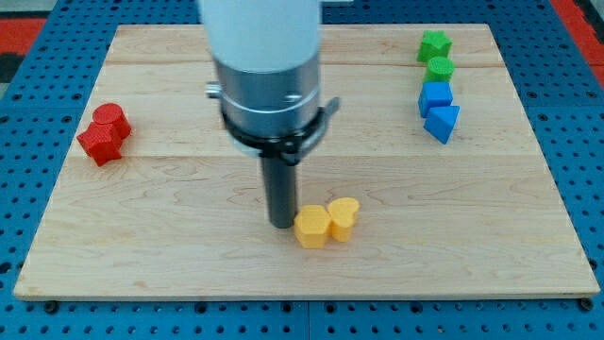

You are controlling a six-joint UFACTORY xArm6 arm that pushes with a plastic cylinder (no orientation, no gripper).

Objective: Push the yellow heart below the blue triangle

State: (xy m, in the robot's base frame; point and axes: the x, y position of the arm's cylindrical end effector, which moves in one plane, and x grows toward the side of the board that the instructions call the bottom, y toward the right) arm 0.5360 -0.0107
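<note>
The yellow heart (344, 217) lies at the board's lower middle, touching a yellow hexagon-like block (311, 228) on its left. My tip (281, 223) stands just left of that yellow hexagon block, at or very near its edge. The blue triangle (443, 123) lies at the view's upper right, far from the heart, up and to the right of it.
A blue cube (435, 96) sits just above the blue triangle, with a green round block (440, 68) and a green star (434, 44) above that. A red round block (110, 119) and a red star (100, 144) lie at the left. The wooden board (189, 246) rests on a blue pegboard.
</note>
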